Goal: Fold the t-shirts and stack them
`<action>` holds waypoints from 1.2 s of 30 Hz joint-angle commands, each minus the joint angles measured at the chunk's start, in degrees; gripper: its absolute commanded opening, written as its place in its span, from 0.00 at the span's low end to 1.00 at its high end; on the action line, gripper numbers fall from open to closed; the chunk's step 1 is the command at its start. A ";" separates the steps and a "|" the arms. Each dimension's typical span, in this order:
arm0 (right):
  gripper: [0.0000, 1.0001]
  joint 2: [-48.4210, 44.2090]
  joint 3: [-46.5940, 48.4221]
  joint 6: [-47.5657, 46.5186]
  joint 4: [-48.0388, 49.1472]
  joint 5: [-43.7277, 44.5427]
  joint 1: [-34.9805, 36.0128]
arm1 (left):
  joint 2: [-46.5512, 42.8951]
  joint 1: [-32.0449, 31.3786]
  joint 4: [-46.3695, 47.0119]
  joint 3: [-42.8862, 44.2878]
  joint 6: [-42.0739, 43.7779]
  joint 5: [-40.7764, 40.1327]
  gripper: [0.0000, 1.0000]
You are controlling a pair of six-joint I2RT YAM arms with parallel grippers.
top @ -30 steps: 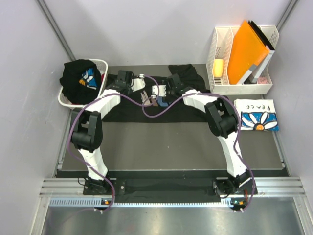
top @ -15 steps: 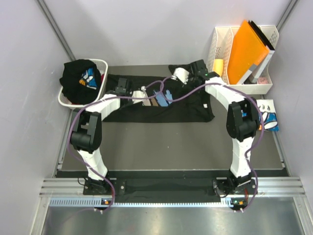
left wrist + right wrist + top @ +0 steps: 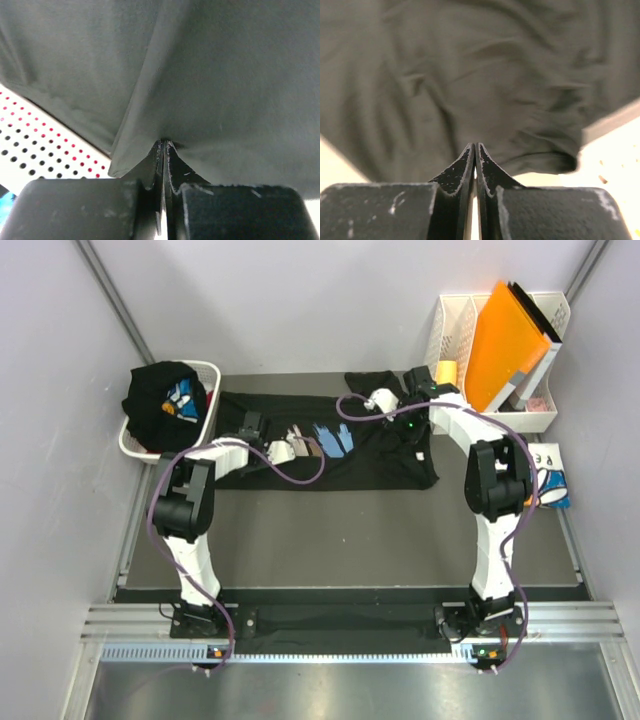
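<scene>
A black t-shirt [image 3: 390,455] with a blue, white and tan print [image 3: 328,436] lies spread across the far part of the table. My left gripper [image 3: 293,448] sits low beside the print. It is shut, with a ridge of black cloth [image 3: 165,100] pinched at its tips. My right gripper [image 3: 369,405] is near the shirt's far edge, shut with its tips against rumpled black fabric [image 3: 470,85]; the hem edge shows to the right. Another black tee [image 3: 158,400] fills the basket. A folded white daisy tee [image 3: 548,482] lies at the right, partly behind my right arm.
The white laundry basket [image 3: 207,370] stands at the far left. A white desk organiser [image 3: 490,418] with an orange folder [image 3: 505,345] and a yellow item [image 3: 447,375] stands at the far right. Grey walls close in both sides.
Both grippers were open together over the print. The right arm swung right to the far edge, the left dropped lower beside the print, and both jaws shut. The shirt now reaches further right.
</scene>
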 commanded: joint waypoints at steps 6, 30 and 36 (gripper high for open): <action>0.02 0.10 -0.85 -3.00 -7.04 -7.41 -0.26 | 3.14 1.74 2.44 4.99 -5.28 1.82 0.00; 0.00 4.33 -5.07 -2.03 1.66 -2.05 -2.98 | 9.12 2.27 4.35 6.40 -4.32 -8.89 0.00; 0.00 1.34 -9.46 -4.32 1.58 -0.91 -4.56 | 11.75 2.53 4.10 6.75 -5.11 -12.24 0.00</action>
